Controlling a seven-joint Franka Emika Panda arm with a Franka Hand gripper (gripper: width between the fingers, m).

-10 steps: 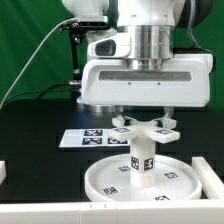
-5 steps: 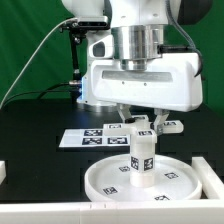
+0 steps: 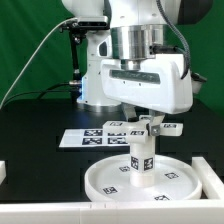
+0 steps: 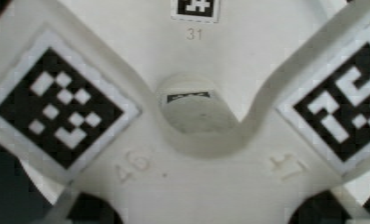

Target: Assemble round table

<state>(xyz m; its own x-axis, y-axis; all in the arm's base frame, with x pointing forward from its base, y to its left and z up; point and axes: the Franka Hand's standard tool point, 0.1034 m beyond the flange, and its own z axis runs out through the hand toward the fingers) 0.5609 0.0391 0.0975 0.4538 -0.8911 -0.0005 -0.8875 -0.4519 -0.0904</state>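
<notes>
The large round rimmed disc lies on the black table at the front. The short thick cylinder stands upright on its hub. The small cross-shaped piece sits on top of the cylinder with its tagged arms spread sideways. My gripper comes straight down onto it, and its fingers close on the middle of the cross. In the wrist view the cross-shaped piece fills the picture, with a rounded notch between two of its arms and tags on them. The fingertips barely show there.
The marker board lies flat behind the disc, towards the exterior view's left. White bars stand at the left edge, the right edge and along the front. A green screen hangs behind the arm.
My hand has turned about its vertical axis above the cylinder, and the cross-shaped piece's arms have swung round with it. The disc and cylinder stay in place.
</notes>
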